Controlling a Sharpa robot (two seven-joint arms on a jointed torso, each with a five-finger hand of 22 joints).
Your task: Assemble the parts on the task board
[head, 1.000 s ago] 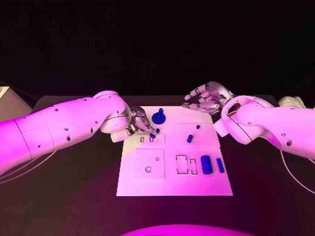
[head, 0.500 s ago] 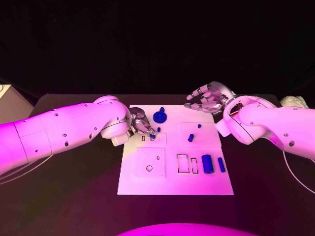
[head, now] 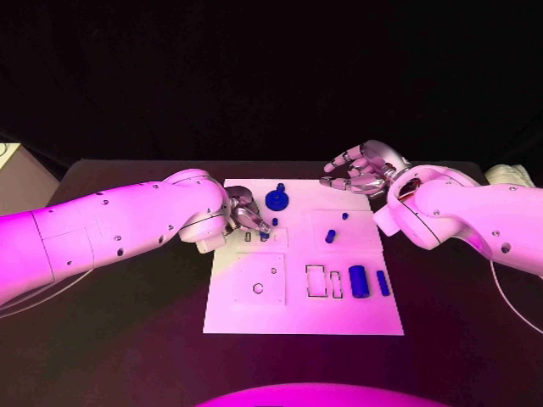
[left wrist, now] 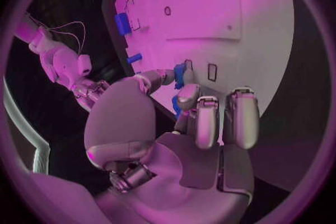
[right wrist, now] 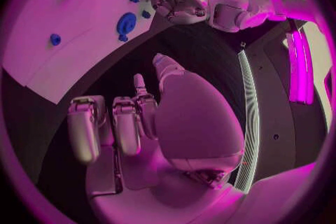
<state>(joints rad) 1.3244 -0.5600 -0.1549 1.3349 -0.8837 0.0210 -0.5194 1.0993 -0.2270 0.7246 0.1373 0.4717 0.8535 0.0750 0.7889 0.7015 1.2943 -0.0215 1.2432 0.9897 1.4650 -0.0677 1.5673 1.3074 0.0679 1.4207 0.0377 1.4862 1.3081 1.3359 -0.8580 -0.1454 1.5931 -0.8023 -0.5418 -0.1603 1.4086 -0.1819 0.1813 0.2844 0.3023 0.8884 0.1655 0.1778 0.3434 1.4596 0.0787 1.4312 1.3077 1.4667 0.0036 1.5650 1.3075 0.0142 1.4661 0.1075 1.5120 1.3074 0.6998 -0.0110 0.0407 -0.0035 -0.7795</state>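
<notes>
Black table (head: 125, 339), dark backdrop, pale cabinet (head: 0, 174) beside.

— What carries everything here?

— A black table (head: 125, 339). The white task board (head: 302, 318) lies flat on it, in the middle.

— Where does the board sit against the hands?

— Its left edge runs under the wrist of the left hand (head: 245, 216). Its far right corner lies near the fingertips of the right hand (head: 360, 173).

— Anything else on the table?

— A pale object (head: 506, 174) at the far right edge; too little shows to tell what.
</notes>
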